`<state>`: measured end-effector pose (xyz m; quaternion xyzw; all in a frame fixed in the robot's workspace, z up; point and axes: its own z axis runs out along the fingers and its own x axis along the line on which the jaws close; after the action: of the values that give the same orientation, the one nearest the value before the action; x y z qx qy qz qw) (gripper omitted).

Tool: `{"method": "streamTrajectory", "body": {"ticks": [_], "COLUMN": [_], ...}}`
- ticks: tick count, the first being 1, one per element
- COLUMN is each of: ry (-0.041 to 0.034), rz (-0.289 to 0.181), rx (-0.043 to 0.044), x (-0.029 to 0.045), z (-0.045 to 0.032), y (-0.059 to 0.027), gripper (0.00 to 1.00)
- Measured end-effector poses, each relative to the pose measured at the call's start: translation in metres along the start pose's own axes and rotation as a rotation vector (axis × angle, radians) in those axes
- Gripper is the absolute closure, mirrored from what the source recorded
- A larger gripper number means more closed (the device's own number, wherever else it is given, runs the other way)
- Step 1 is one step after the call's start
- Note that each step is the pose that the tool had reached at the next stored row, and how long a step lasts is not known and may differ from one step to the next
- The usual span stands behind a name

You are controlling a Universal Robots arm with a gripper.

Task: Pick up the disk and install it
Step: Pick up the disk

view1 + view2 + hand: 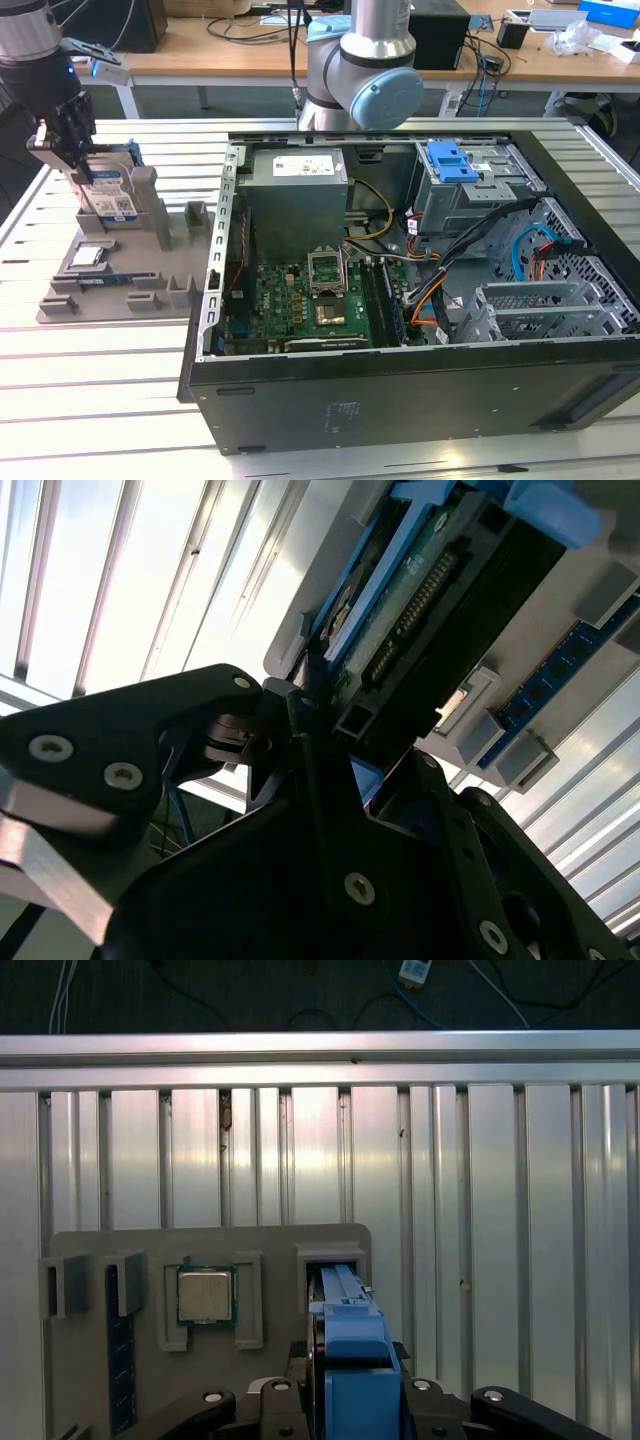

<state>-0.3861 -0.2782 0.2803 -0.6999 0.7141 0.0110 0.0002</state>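
One disk [108,190], silver with a white-and-blue label and blue frame, stands on edge in an upright slot of the gray tray [110,290]. Its lower part sits between the slot's gray walls. The gripper [62,140] is above the tray, right at the disk's upper edge, and is clenched on it. In the second wrist view the black fingers [300,730] meet on the end of the disk [420,610], with its connector row and green board facing the camera. In the first wrist view the blue frame of the disk [352,1360] runs out from between the gripper's black links toward the slot in the tray [280,1245]. A small square silver chip [205,1295] lies flat in a tray pocket just beside the disk slot. A dark blue memory stick [120,1360] lies in another tray groove past the chip. An open computer case [420,380] sits next to the tray on the slatted metal table [100,400], with a lighter blue clip [450,160] in it, well apart from the tray.
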Motion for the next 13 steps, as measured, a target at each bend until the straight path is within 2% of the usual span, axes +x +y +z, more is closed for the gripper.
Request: {"method": "streamTrajectory", "body": {"ticks": [10,13], "ry": [0.0000,-0.0005], "rz": [0.000,0.000], "rx": [0.0000,0.0012], "x": [0.0000,-0.0001], "z": [0.0009,-0.0013], "y": [0.0000,-0.0001], "gripper": [0.63,0.63]}}
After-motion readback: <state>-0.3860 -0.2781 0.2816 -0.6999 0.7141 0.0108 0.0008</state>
